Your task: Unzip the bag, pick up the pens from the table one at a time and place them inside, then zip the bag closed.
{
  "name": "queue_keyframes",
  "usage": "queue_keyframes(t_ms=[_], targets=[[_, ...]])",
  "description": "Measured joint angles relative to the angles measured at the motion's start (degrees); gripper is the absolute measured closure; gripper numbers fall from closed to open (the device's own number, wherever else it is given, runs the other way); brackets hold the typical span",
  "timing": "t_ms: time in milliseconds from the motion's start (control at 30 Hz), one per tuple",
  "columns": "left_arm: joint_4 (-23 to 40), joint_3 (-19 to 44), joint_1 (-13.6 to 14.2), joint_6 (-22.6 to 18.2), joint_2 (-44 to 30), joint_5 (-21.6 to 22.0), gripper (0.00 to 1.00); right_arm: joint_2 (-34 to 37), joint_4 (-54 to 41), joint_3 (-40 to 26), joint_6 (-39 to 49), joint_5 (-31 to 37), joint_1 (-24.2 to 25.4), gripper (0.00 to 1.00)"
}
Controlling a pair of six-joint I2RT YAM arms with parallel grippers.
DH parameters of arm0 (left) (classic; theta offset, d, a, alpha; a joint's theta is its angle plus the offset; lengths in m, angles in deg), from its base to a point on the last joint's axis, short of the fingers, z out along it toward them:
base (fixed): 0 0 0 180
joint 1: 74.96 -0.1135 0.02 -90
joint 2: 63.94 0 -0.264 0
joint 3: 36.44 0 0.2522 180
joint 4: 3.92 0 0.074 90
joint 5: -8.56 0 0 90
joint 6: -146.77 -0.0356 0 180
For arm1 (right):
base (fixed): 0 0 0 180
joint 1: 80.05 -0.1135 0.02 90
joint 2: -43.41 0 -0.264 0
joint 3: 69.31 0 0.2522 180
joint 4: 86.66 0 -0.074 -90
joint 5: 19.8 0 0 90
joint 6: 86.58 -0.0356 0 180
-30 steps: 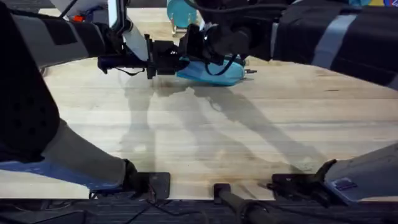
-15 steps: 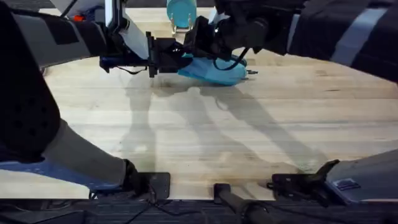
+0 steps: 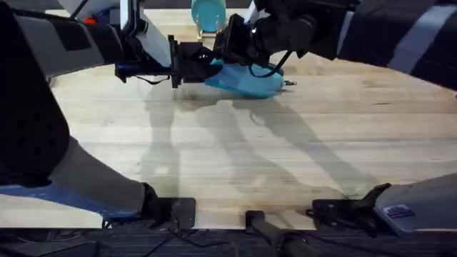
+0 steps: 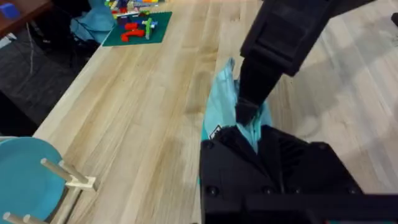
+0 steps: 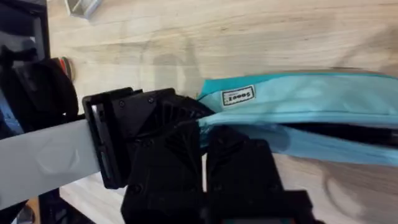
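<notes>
At the table's [image 3: 235,150] far side, my left pincer [image 3: 202,66] is clamping the bag's [image 3: 246,80] end. My right pincer [image 3: 230,50], just beside it, is pinching the zip edge; I should be pulling straight along the open seam.

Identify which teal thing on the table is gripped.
The long pouch, pinched at one end by the left fingers; the round disc stands untouched behind.
</notes>
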Motion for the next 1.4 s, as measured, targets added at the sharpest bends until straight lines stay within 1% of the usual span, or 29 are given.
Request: queue_keyframes(t_ms=[300,533,567,667,767,900,1400], targets=[[0.00,0.01,0.00,0.00,0.00,-0.12,0.959,-0.32,-0.02,0.02,0.00,-0.50,0.44,0.969],[-0.02,0.30,0.15,0.00,-0.01,-0.66,0.959,-2.10,-0.22,0.02,0.00,-0.92,2.08,0.970],[0.47,0.28,0.05,0.00,0.00,0.65,0.959,-2.72,0.51,0.02,0.02,0.74,2.76,0.970],[1.29,-0.79,-1.26,0.02,-0.47,4.51,0.959,-6.16,2.56,-0.35,0.02,4.80,6.99,0.971],[1.36,-1.01,-1.68,0.07,-0.98,6.49,0.959,-9.30,2.95,-0.98,0.02,7.61,9.83,0.971],[1.36,-1.01,-1.68,0.17,-0.98,7.37,0.959,-10.29,2.97,-1.29,0.02,8.74,9.92,0.971],[1.36,-1.01,-1.66,0.17,-0.98,7.61,0.959,-9.94,2.80,-1.29,0.02,9.22,9.90,0.971]])
